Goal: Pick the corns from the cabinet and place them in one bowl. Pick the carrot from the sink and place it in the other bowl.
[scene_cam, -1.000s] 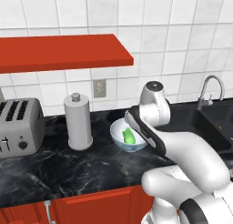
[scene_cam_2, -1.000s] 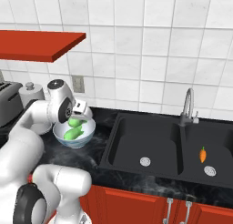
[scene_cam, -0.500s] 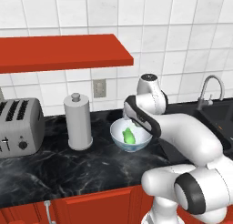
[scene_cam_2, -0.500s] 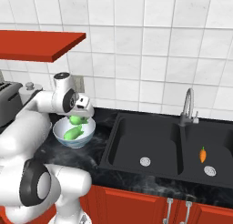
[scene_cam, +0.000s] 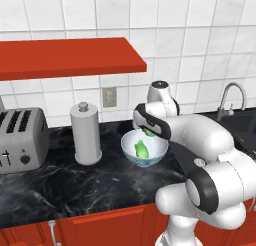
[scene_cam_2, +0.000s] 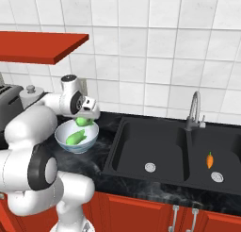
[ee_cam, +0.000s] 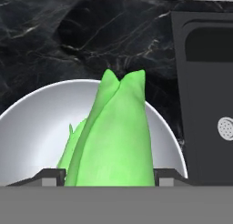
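The corn in the gripper [ee_cam: 109, 173] is a bright green, glossy lump with a split pointed tip [ee_cam: 113, 136]; it fills the middle of the hand view and stands between the two dark fingertips [ee_cam: 50, 175] at the bottom edge. The fingers are closed against its sides, so the gripper is grasping this corn. Under it, in the lower left of the same view, lies the pale bowl [ee_cam: 27, 127], and a second corn [ee_cam: 73, 145] rests inside, mostly hidden behind the held one.

In the left base view, the bowl [scene_cam: 131, 152] sits at the centre on the black counter [scene_cam: 60, 185], with one corn [scene_cam: 142, 150] lying in it and the held corn [scene_cam: 149, 132] just above its back rim. The arm covers most of the gripper there, so the fingers are hard to make out.

In the right base view, the small orange carrot [scene_cam_2: 210, 160] lies in the right basin of the sink [scene_cam_2: 141, 151], well apart from the gripper [scene_cam_2: 84, 120].
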